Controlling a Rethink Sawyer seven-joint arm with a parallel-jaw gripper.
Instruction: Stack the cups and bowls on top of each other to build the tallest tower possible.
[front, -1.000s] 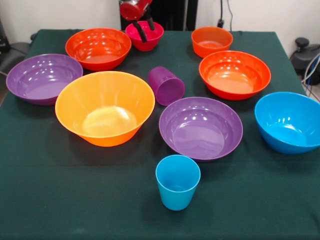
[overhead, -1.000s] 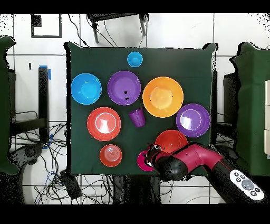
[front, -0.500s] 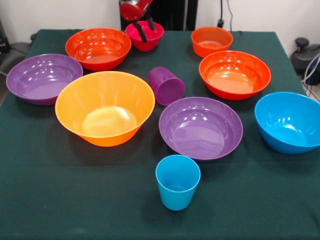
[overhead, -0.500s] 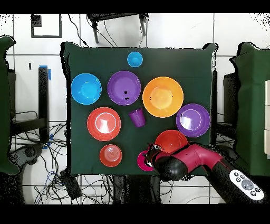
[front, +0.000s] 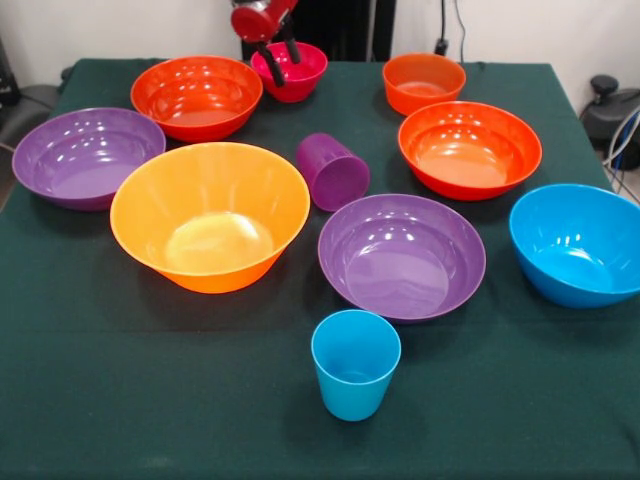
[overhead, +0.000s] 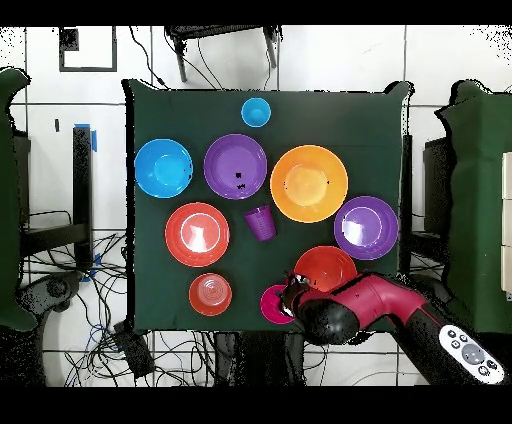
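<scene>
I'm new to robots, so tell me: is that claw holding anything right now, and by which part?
Nothing is held. The gripper hangs open over the small magenta bowl, fingers apart, and the bowl sits on the table.

Arm cut off by the front view's top edge; only its red end and dark fingers show. Fingers cover part of the magenta bowl. Overhead: arm hides the gripper partly and covers the magenta bowl's right side and the lower edge of a red-orange bowl. Blue bowl clipped by the front view's right edge.
</scene>
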